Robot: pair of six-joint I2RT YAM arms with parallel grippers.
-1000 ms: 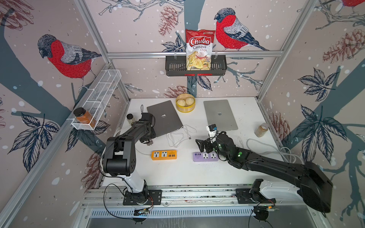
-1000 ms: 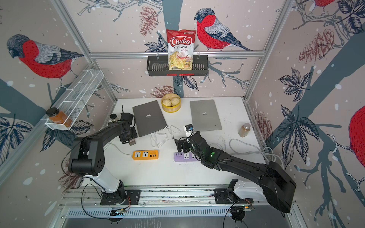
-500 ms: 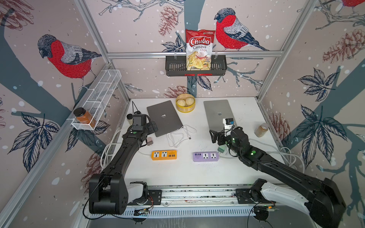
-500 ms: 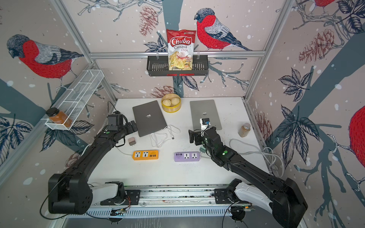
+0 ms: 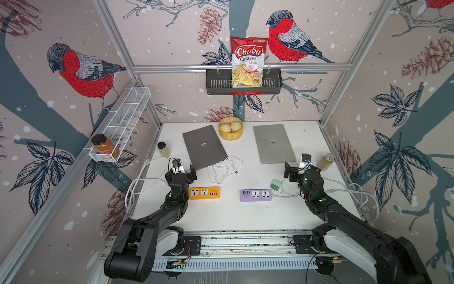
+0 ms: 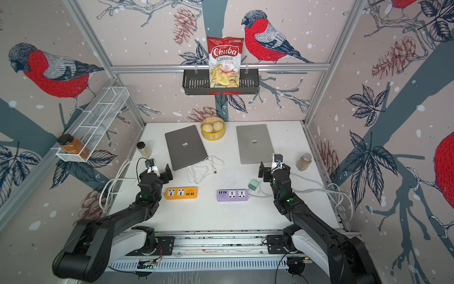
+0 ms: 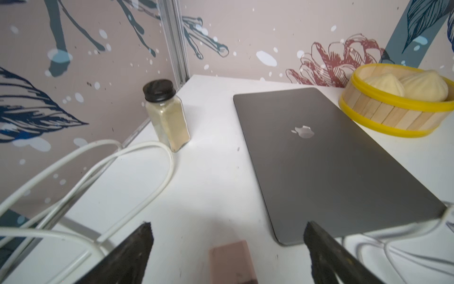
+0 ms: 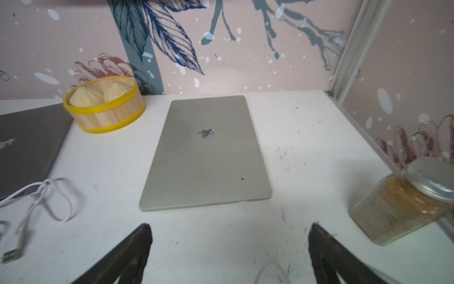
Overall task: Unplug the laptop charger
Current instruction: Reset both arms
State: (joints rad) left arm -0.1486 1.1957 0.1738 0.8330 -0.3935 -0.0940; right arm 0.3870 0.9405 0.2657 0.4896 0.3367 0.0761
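We take the purple power strip (image 5: 255,195) as our mark. The green charger (image 5: 275,184) lies loose on the counter (image 5: 245,216) just beyond the strip's right end, out of its sockets. Its longer side seems to slant away from that corner toward the silver laptop (image 5: 273,143), which sits closed farther back. Which end carries the prongs we cannot tell. A thin white lead curls off the charger to the strip's right. Beyond and right of the strip hangs the right pincer (image 8: 229,226), spread wide with nothing in it and facing the silver laptop. An amber jar (image 5: 325,161) stands farther right still. Left of the strip lies an orange power strip (image 5: 204,193). Just past that one's far end is the left pincer (image 7: 228,225), likewise wide open and gripping nothing. In the left wrist view a pinkish block (image 7: 231,261) rests on the counter between its fingers, touched by neither. Beyond and left of the purple strip a thin white cable (image 5: 224,168) lies in loose loops against the near edge of a closed dark laptop (image 5: 204,147). A yellow-rimmed steamer basket (image 5: 230,128) stands well behind the strip, between the two laptops. Far to the left are a pale spice jar (image 5: 163,148) and a thick white cord (image 5: 137,182).
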